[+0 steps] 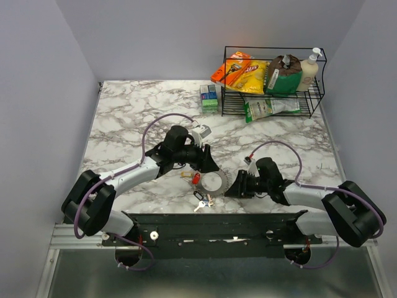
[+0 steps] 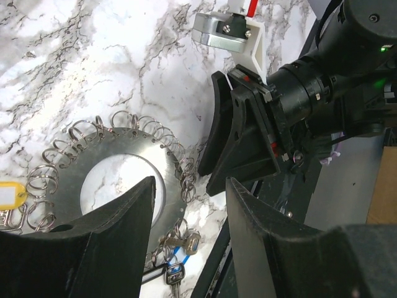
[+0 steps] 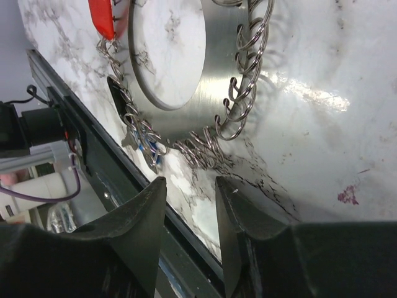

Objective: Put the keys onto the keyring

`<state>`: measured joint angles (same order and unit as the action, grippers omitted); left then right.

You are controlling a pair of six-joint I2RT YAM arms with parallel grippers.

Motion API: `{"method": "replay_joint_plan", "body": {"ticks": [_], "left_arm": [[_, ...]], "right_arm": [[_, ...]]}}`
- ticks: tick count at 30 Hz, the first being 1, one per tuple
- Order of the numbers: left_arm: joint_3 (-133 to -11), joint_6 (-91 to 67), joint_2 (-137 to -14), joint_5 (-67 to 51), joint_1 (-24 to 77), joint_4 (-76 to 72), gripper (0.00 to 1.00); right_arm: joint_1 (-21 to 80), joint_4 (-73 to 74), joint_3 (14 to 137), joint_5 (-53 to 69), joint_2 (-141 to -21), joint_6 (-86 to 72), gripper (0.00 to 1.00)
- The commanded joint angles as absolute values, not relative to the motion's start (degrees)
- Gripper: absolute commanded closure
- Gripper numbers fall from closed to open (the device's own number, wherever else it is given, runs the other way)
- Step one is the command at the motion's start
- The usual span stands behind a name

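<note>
Our left tool [image 1: 203, 162] hung released over the far-left rim of the keyring [image 1: 213, 182], and its two fingers [image 2: 118, 230] stood wide apart with nothing between them. The keyring lay flat on the marble counter [image 1: 124, 124] between the two arms. It showed as a silver disc with a round hole, and small split rings [image 2: 162, 133] crowded all around its edge. A red-headed key [image 1: 196, 179] sat at its left rim. A few loose keys [image 1: 201, 202] lay just beside its near edge, toward the arm bases, one of them blue-headed [image 2: 175, 272]. From the left wrist we also saw a yellow tag [image 2: 9, 195] hooked among the rings. Our right tool [image 1: 231, 186] rested low just beside the keyring's right rim, with its fingers [image 3: 146, 217] a little apart and gripping nothing. Well behind on the right stood a wire rack [image 1: 273, 108] of snack bags.
</note>
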<state>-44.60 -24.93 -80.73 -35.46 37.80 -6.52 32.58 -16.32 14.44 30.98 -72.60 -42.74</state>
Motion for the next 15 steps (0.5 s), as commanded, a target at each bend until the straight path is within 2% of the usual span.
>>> {"method": "replay_joint_plan", "body": {"ticks": [1,4,10,15], "left_arm": [[-43.95,-24.43,-78.84,-36.21,37.44,-5.54,0.42],[-43.33,-24.52,-77.96,-36.39,37.35,-5.98,0.42],[-43.07,-24.87,-77.52,-36.91,37.35,-6.85,0.42],[-42.89,-25.14,-77.61,-37.27,37.35,-7.21,0.42]], "right_arm": [[32.87,-19.87,13.8,30.77,-75.58,-45.44,0.54],[32.87,-19.95,13.54,28.57,-76.02,-47.02,0.55],[32.87,-24.94,12.66,27.86,-78.92,-49.22,0.64],[32.78,-28.38,12.48,28.3,-81.91,-49.22,0.67]]}}
